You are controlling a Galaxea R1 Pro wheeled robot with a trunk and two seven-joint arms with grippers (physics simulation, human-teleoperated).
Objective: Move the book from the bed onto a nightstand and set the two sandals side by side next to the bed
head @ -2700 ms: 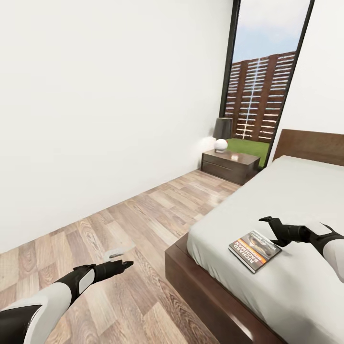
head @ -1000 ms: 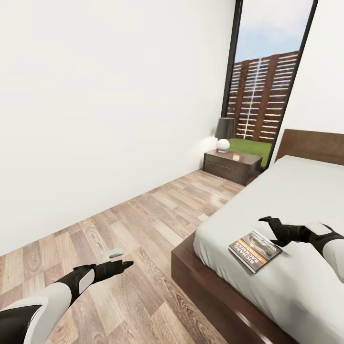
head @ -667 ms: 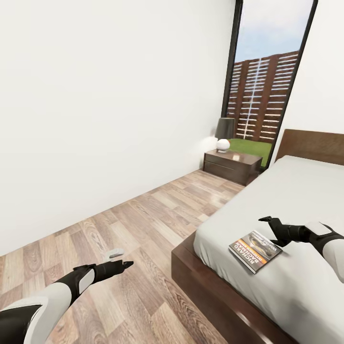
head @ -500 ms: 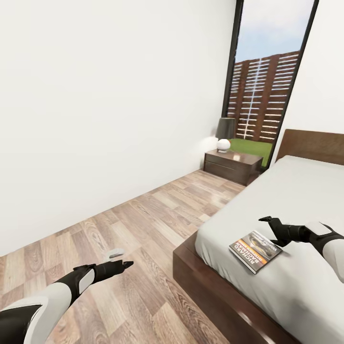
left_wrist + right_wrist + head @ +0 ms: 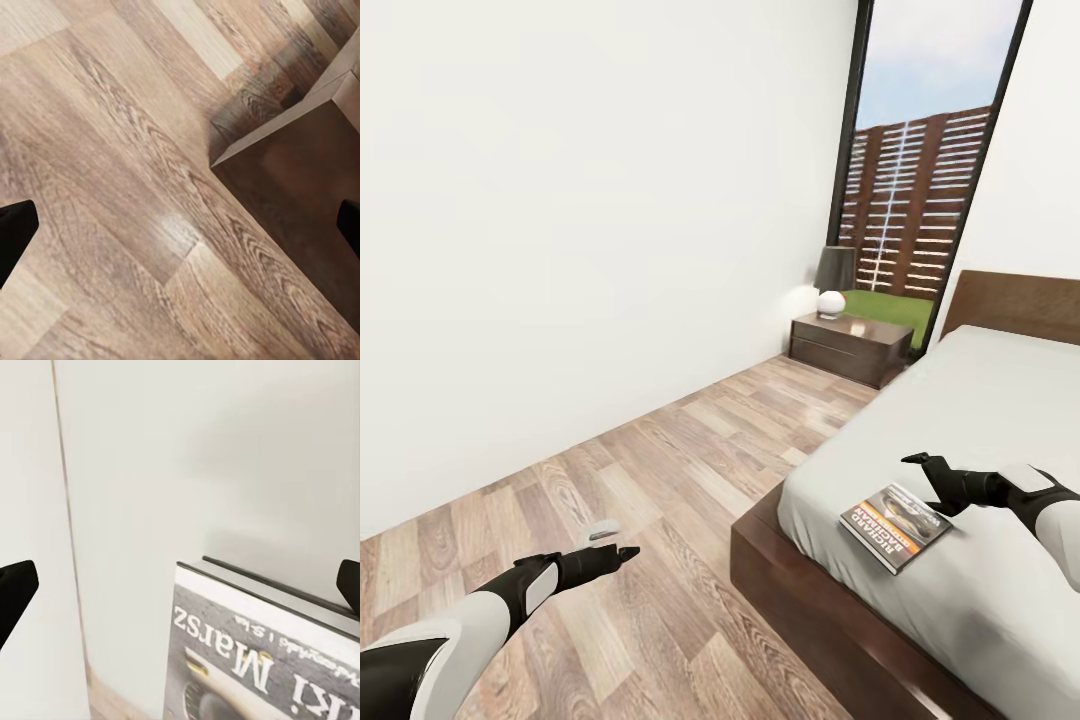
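Note:
The book (image 5: 895, 525) has a dark cover with an orange band and is held over the bed's light-grey mattress (image 5: 980, 410), near its left edge. My right gripper (image 5: 923, 482) holds the book by its far edge. In the right wrist view the book (image 5: 262, 656) sits in the right gripper (image 5: 180, 585). My left gripper (image 5: 615, 541) is open over the wood floor, left of the bed's dark frame corner (image 5: 300, 202). The nightstand (image 5: 850, 345) stands at the far wall beside the headboard. The sandals are out of view.
A dark-shaded lamp (image 5: 834, 272) with a white ball base stands on the nightstand. A tall dark-framed window (image 5: 920, 170) looks onto grass and a slatted fence. A white wall (image 5: 580, 220) runs along the left of a strip of plank floor (image 5: 690, 450).
The whole view has shifted: the bed's corner and the nightstand sit further right in the picture. Both arms and the book keep the same places in the picture.

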